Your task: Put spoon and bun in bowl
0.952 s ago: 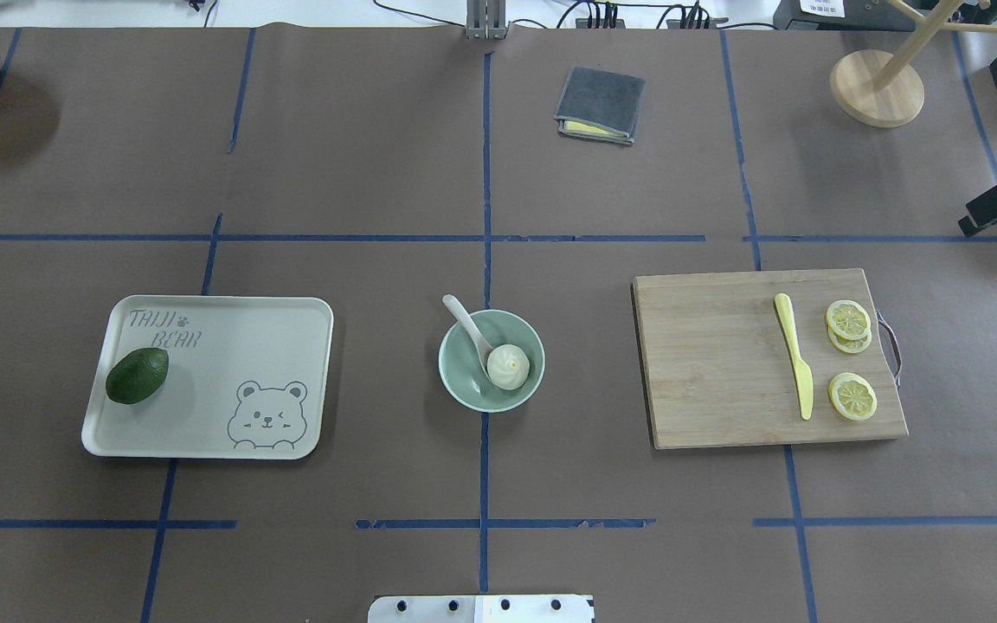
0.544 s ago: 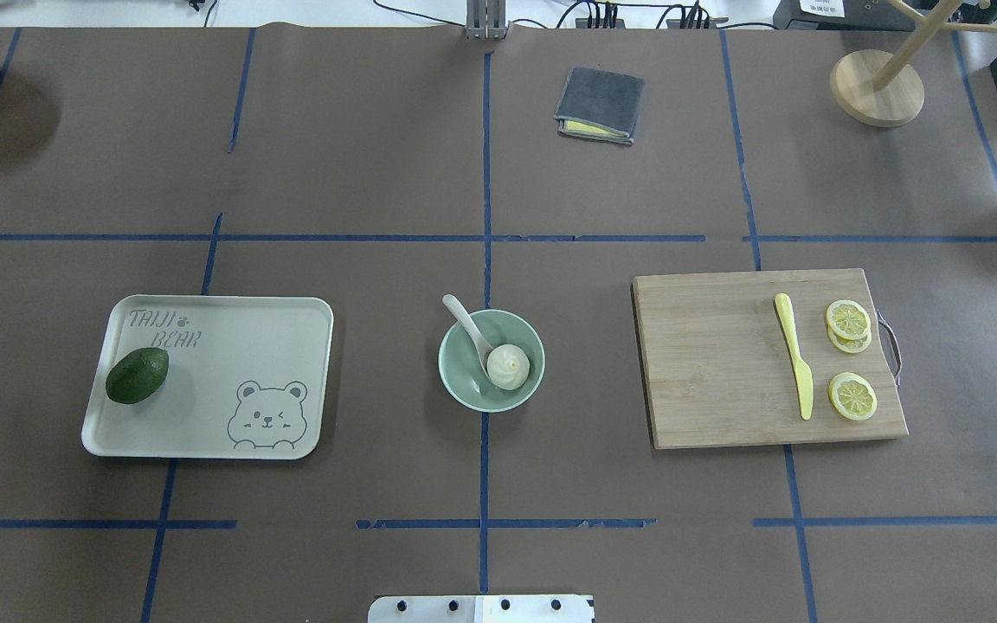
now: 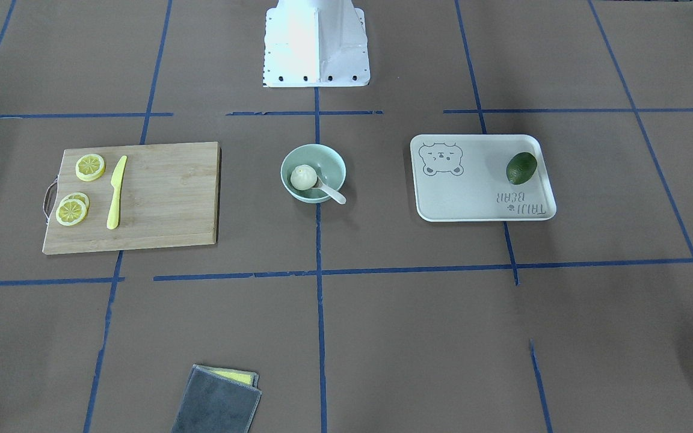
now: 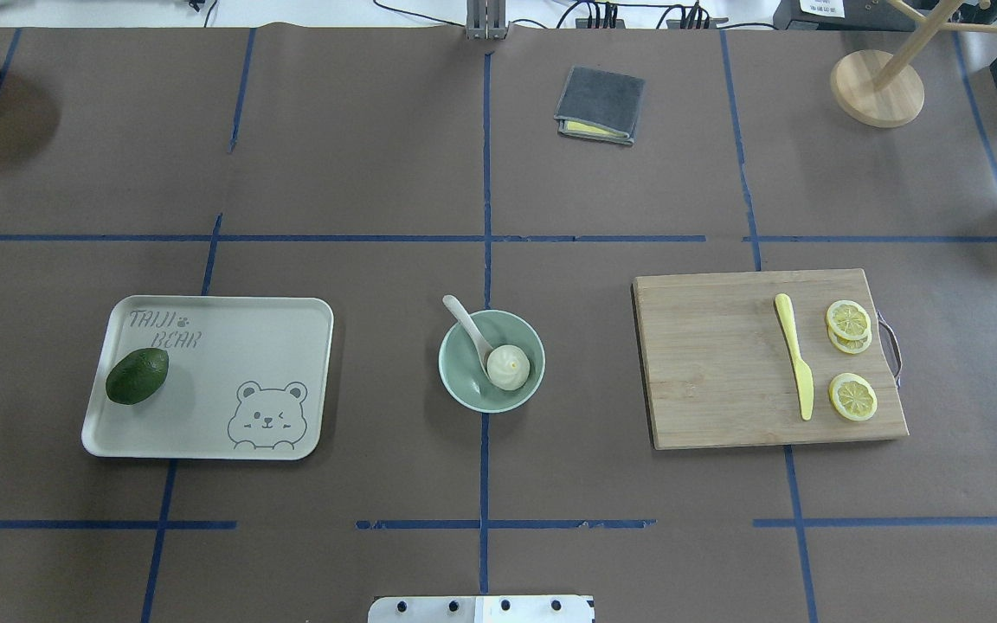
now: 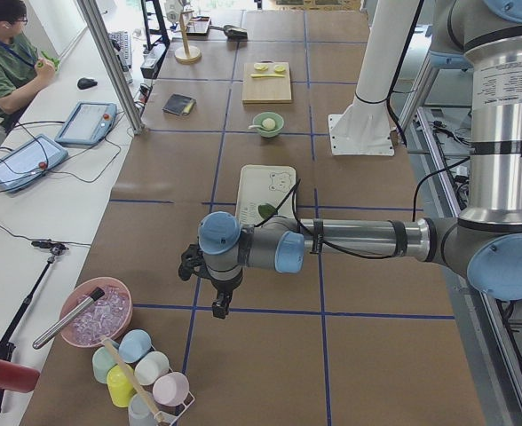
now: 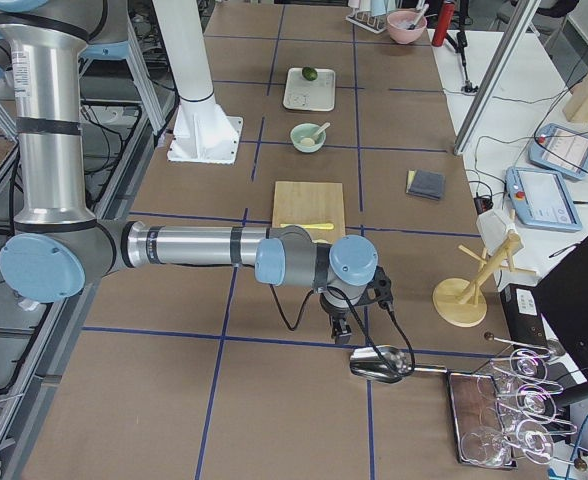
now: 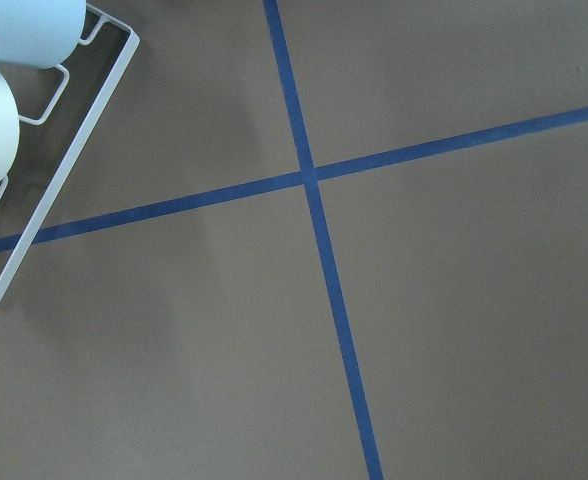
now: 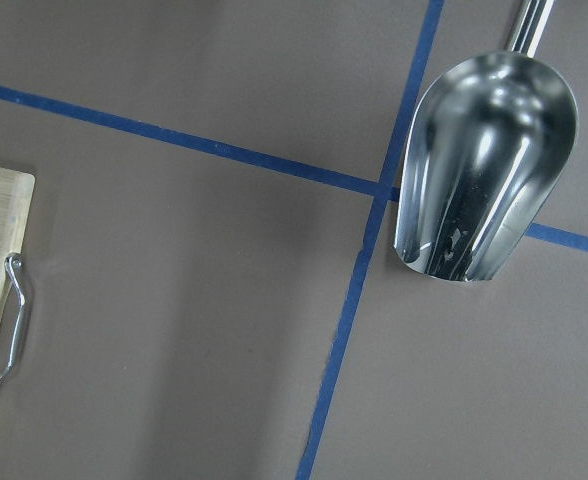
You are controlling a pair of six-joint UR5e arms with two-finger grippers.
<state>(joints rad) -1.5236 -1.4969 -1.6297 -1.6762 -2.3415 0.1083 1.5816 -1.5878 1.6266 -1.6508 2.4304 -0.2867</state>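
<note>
The bun [image 4: 508, 367] is seen inside the bowl [image 4: 523, 327] at the table's middle, with the spoon [image 4: 466, 324] leaned beside it (handle out over the rim). The left gripper [image 5: 217, 310] is held over bare table near a cup rack [image 5: 150, 377], the right gripper [image 6: 342, 337] just beside a metal scoop [image 6: 379, 362]. Whether either gripper's fingers are spread or pressed together cannot be told from these distant side views.

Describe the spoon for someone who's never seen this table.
Centre of the table: a mint-green bowl between the bear tray and the cutting board. The spoon lies in it beside the bun, handle over the rim. It is off-white, unlike the yellow knife on the board.
</note>
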